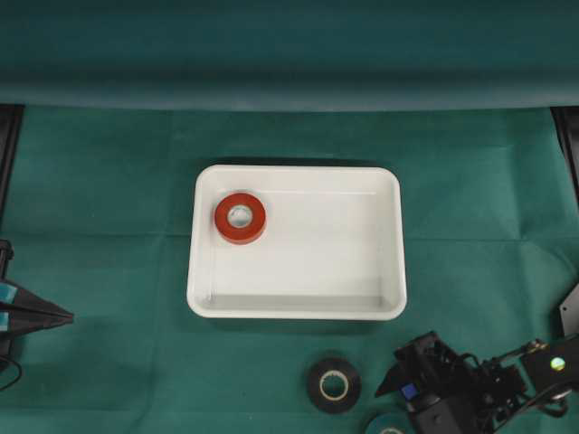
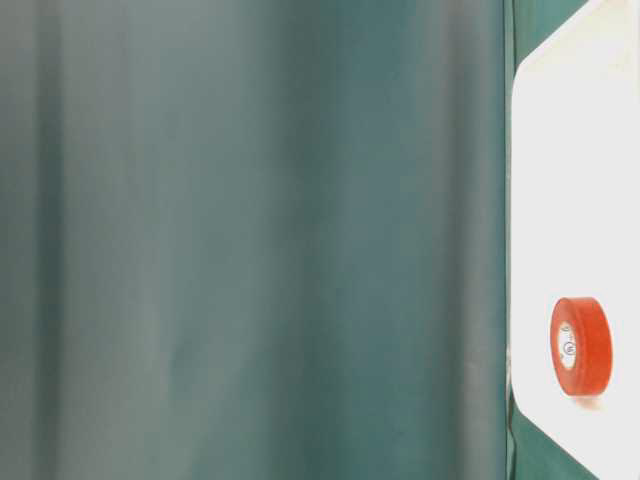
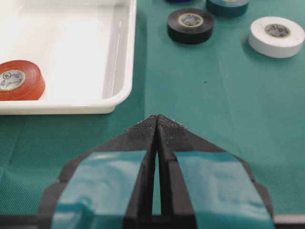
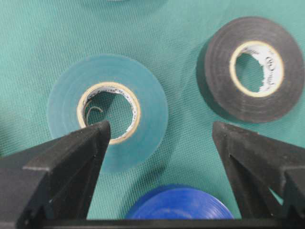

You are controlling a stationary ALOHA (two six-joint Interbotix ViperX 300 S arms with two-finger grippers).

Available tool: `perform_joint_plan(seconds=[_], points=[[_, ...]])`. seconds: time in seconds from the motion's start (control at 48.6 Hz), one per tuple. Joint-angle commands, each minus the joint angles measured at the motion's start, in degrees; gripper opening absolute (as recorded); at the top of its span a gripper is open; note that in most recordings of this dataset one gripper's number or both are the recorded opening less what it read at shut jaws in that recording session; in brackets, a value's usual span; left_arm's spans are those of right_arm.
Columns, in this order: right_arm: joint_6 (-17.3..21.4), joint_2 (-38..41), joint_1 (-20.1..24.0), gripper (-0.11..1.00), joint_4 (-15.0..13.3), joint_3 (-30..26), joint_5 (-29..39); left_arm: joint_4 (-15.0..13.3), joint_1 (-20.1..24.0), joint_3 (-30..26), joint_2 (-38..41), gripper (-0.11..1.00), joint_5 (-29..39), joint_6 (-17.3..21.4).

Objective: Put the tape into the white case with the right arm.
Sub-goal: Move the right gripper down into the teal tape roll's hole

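Observation:
The white case [image 1: 326,258] lies in the middle of the green cloth with a red tape roll [image 1: 240,218] in its far left corner. A black tape roll [image 1: 333,385] and a teal tape roll [image 1: 389,427] lie in front of the case. My right arm [image 1: 443,387] hangs over them at the front right. In the right wrist view my right gripper [image 4: 161,129] is open, holding nothing, above the teal roll [image 4: 143,102], beside the black roll [image 4: 219,71] and a blue roll [image 4: 181,205]. My left gripper [image 3: 157,118] is shut and empty at the left edge.
A white tape roll [image 3: 276,36] lies on the cloth in front of the black roll [image 3: 190,25]. A rolled green backdrop [image 1: 289,54] runs across the far side. Black posts stand at the far corners [image 1: 565,136].

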Motion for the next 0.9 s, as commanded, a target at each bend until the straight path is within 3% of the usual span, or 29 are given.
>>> perform_joint_plan(seconds=[0.0,0.596,0.637,0.802,0.884], points=[[0.1,1.0,-0.3,0.69,-0.1,-1.8,-0.5,0.1,0.0,-0.7,0.5,0.0,-0.6,0.0],[0.3,5.6,-0.7,0.65,-0.1,-3.7,-1.2,0.0,0.0,-0.8,0.6,0.0,-0.6,0.0],[0.3,5.6,-0.7,0.6,-0.1,-3.7,-0.9,0.0,0.0,-0.8,0.5,0.0,-0.6,0.0],[0.4,5.6,-0.7,0.15,0.0,-3.3,0.4,0.0,0.0,-0.8,0.5,0.0,-0.6,0.1],[1.3,5.6,-0.7,0.02,0.0,-3.6,1.0,0.0,0.0,-0.8,0.5,0.0,-0.6,0.0]])
